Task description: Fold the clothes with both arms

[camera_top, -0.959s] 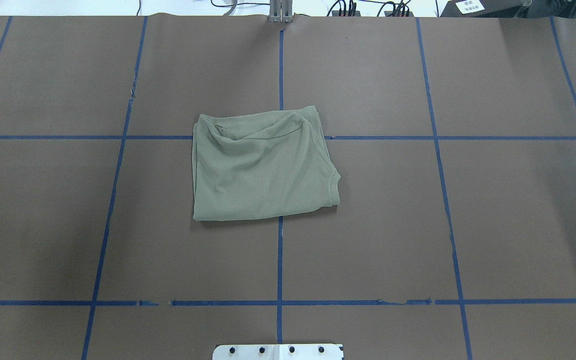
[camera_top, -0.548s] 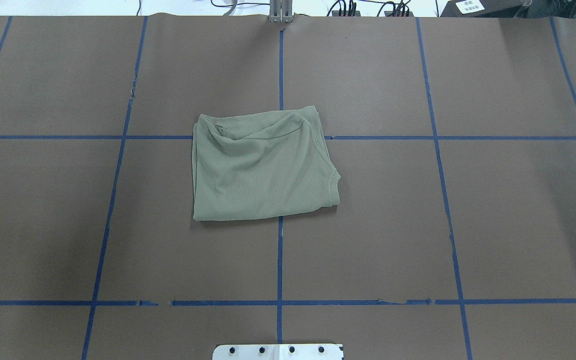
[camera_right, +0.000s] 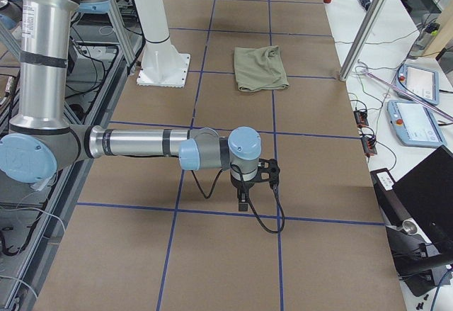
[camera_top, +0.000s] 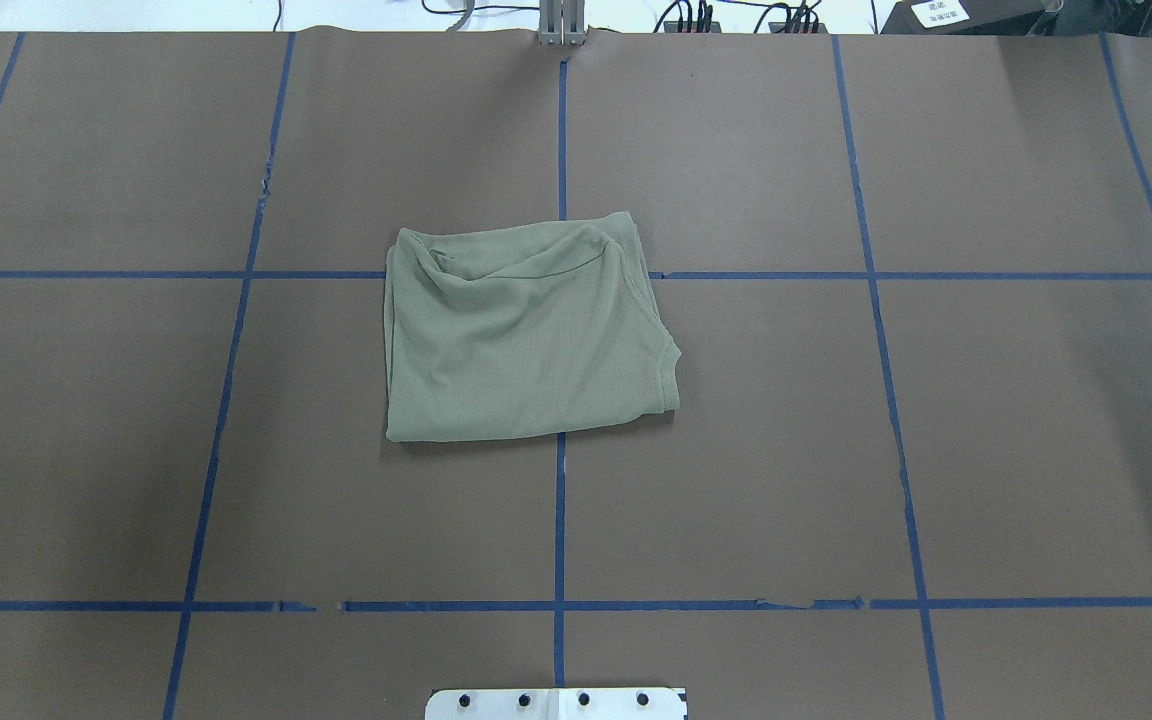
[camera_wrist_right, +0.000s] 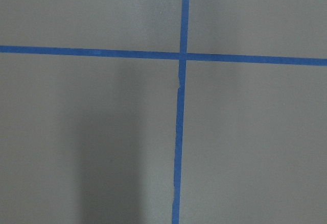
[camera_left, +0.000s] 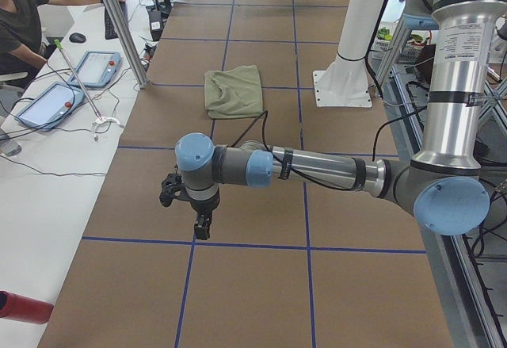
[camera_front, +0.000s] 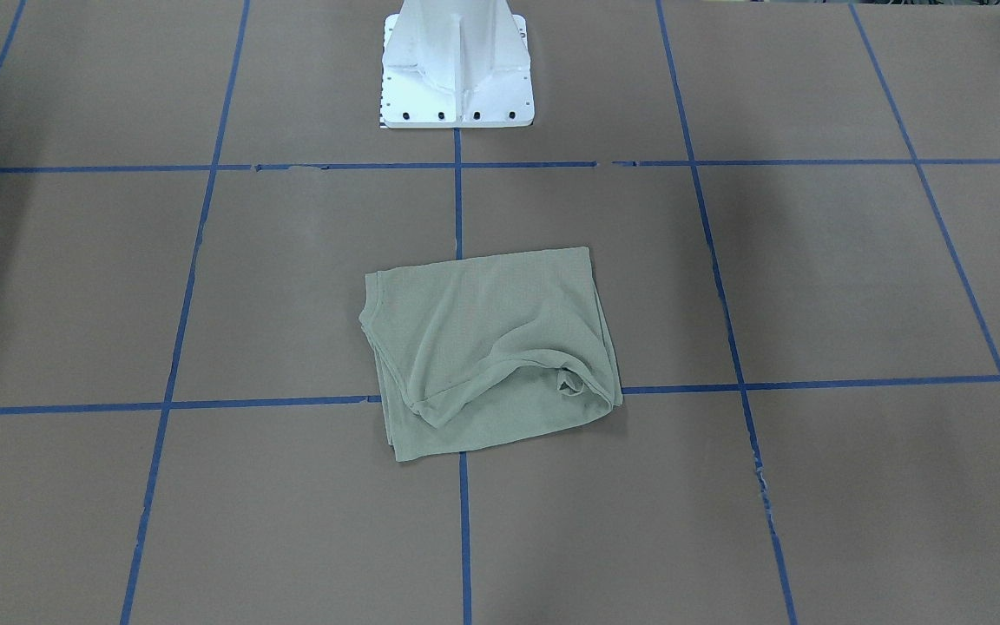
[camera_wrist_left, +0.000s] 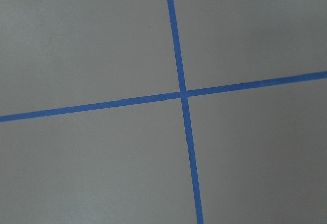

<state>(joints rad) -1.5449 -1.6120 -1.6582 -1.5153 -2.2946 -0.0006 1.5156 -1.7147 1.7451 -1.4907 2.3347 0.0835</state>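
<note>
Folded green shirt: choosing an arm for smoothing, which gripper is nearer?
Left, marginally. The left gripper and right gripper hover mirrored, out on opposite sides; the shirt lies slightly toward the left one.

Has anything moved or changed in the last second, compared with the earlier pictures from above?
Nothing visibly changed. Seen from above, the folded green shirt lies on the same spot of the brown table with the same creases. No arm shows in that view, then or now.
</note>
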